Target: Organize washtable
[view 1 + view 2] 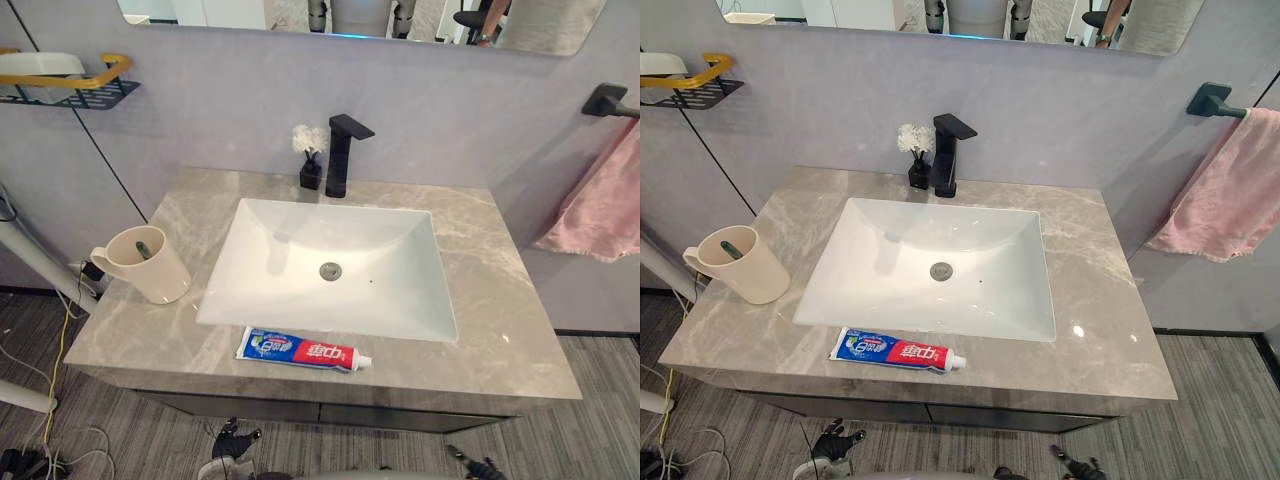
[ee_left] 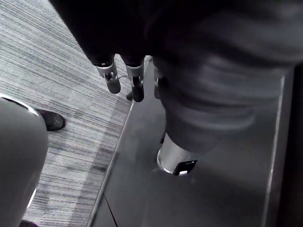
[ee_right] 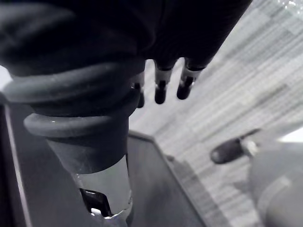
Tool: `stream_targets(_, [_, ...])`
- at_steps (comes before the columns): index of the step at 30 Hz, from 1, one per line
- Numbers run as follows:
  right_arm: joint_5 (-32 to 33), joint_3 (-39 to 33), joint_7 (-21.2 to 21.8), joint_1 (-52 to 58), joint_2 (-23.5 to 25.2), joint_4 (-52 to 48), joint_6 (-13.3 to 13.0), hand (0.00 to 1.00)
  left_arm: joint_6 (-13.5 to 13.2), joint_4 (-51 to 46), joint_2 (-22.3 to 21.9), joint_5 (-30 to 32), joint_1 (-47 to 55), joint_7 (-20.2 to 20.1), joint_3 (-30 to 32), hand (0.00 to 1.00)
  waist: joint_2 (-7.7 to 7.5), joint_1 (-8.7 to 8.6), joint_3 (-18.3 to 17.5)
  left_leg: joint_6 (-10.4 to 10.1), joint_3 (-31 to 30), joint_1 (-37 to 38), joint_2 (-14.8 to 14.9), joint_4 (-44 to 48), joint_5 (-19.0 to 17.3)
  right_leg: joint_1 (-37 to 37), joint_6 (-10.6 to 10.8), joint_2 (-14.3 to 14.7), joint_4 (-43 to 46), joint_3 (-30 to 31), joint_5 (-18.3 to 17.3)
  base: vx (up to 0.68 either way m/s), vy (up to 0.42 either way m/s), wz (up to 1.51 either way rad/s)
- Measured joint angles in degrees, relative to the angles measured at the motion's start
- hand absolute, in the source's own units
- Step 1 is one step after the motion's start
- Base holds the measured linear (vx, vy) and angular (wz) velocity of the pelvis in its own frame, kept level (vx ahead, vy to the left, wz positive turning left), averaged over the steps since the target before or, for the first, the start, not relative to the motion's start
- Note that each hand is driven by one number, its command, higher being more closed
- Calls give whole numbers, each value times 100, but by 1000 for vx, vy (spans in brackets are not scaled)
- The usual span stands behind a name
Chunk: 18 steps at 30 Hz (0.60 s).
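A beige cup (image 1: 150,265) with a dark toothbrush (image 1: 143,245) in it stands on the left of the grey marble washtable (image 1: 500,330). A blue and red toothpaste tube (image 1: 300,350) lies flat on the front strip, just before the white basin (image 1: 390,290). My left hand (image 2: 113,78) hangs low in front of the dark cabinet, fingers straight, holding nothing. My right hand (image 3: 161,90) hangs the same way on the other side, open and apart from everything. Both hands peek in below the table's front edge, the left hand (image 1: 235,440) and the right hand (image 1: 470,465).
A black tap (image 1: 343,153) and a small black vase of white flowers (image 1: 311,160) stand behind the basin. A pink towel (image 1: 605,205) hangs from a bar on the right wall. A black and yellow shelf (image 1: 70,85) is fixed on the left wall.
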Motion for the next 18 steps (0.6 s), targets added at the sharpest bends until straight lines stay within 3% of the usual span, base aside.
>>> stream_targets(4, [-1, -837, -154, 131, -240, -1406, -136, 0, -6, -9, 19, -29, 46, 2, 228, 0, -8, -92, -1, 2, 62, 35, -46, 24, 0, 23, 7, -85, 25, -36, 5, -49, 0, -2])
stream_targets(10, [-187, -1569, -481, 156, -422, -2215, -114, 0, 0, -14, 32, -70, 396, -5, 439, 0, -24, -151, 17, 32, 158, 114, 9, 21, -36, 51, -21, -34, 73, -31, -16, -114, -29, -3])
stream_targets(13, [-492, -1907, -639, 168, -547, -3091, -73, 0, 18, -14, -2, -107, 579, -7, 436, 0, 57, -195, 22, 33, 244, 127, 7, 29, -34, -40, -74, -40, 142, 36, -23, -68, -19, -13])
stream_targets(18, [-1277, -2329, -794, 137, -1227, -4113, 72, 0, 25, -16, 8, -89, 684, -18, 428, 0, 36, -318, 8, 19, 268, 190, 22, 28, -24, -37, -50, 19, 186, 56, 1, -3, -8, -3])
